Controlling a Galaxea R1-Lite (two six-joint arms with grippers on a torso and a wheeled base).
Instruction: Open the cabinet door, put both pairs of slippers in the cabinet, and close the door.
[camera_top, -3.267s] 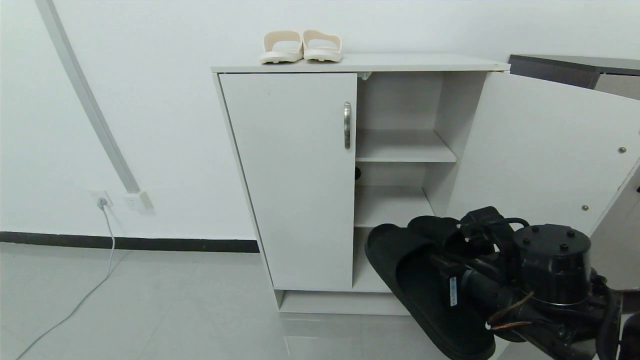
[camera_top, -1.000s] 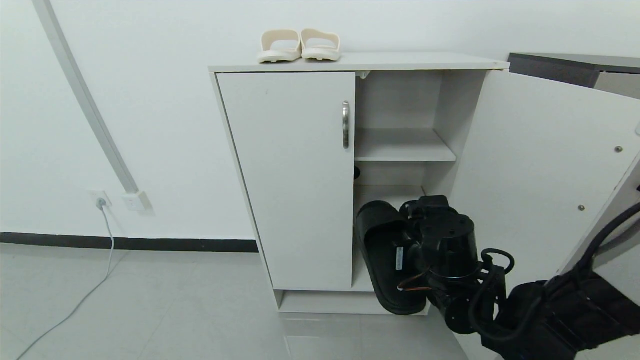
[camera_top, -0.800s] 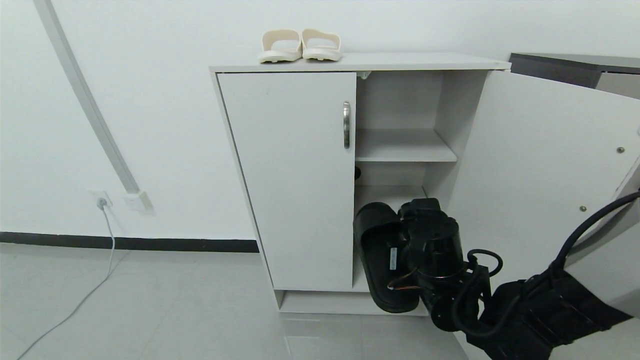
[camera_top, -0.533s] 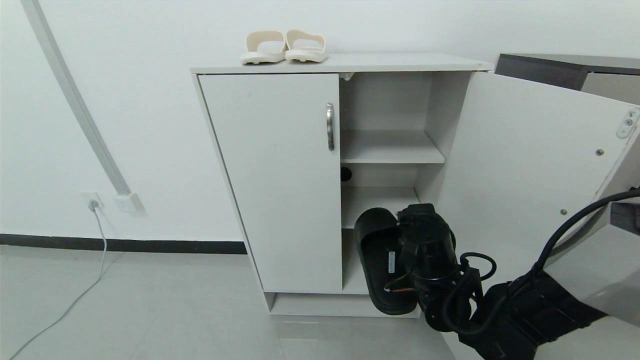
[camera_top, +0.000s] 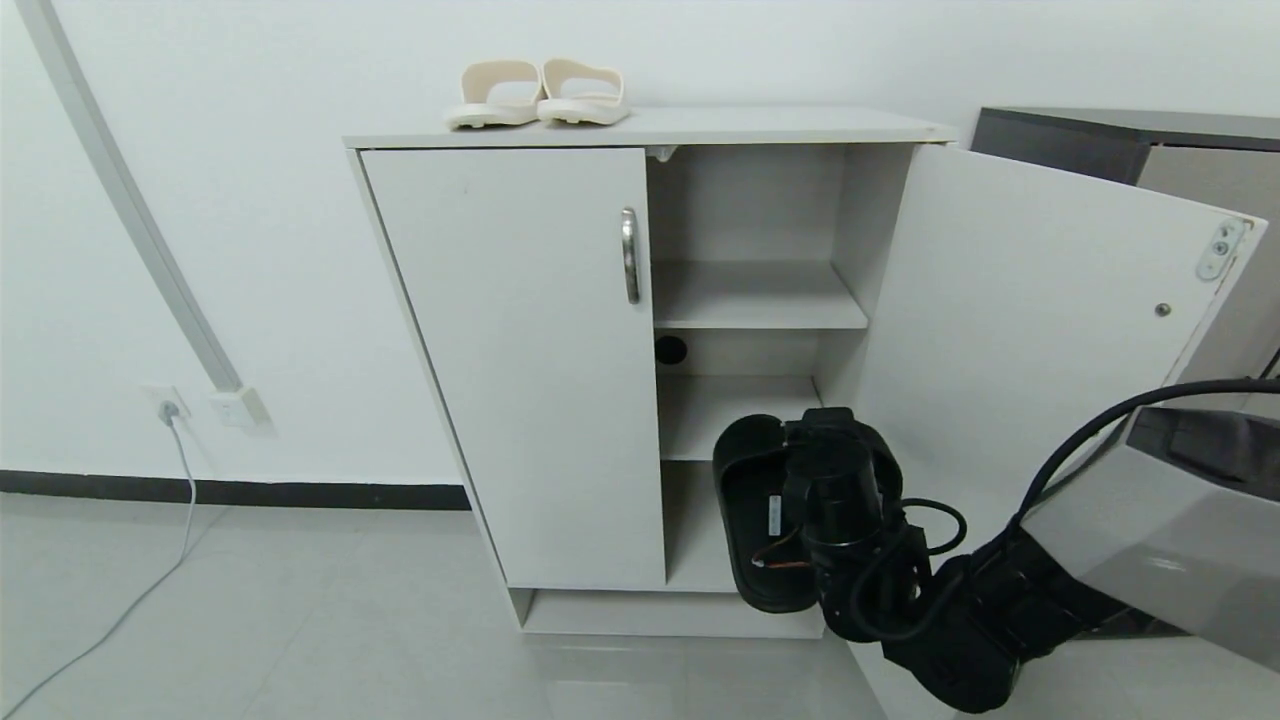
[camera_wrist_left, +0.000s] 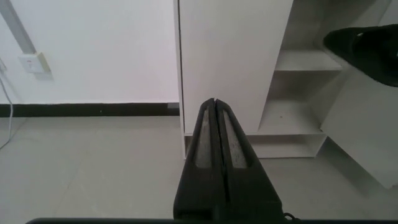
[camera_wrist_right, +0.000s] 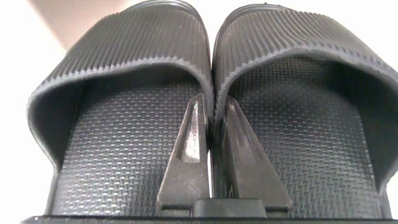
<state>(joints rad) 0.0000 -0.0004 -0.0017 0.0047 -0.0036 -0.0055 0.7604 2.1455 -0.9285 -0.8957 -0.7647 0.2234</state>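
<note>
The white cabinet (camera_top: 640, 125) has its right door (camera_top: 1030, 330) swung open and its left door (camera_top: 520, 360) shut. A pair of black slippers (camera_top: 752, 510) hangs at the mouth of the bottom compartment, soles toward the cabinet. My right gripper (camera_wrist_right: 211, 134) is shut on the slippers' inner edges (camera_wrist_right: 212, 81), pinching both together. A cream pair of slippers (camera_top: 538, 94) rests on the cabinet top. My left gripper (camera_wrist_left: 215, 112) is shut on nothing, low over the floor in front of the cabinet (camera_wrist_left: 236, 56).
Two bare shelves (camera_top: 755, 298) sit above the bottom compartment. A grey unit (camera_top: 1130, 140) stands right of the cabinet behind the open door. A wall socket with a cable (camera_top: 165, 410) is at the left. The tiled floor (camera_top: 250, 620) lies open on the left.
The head camera has shifted, sliding the scene left. My right gripper has carried the black slippers from beside the open door to the bottom compartment's mouth, turning them more upright.
</note>
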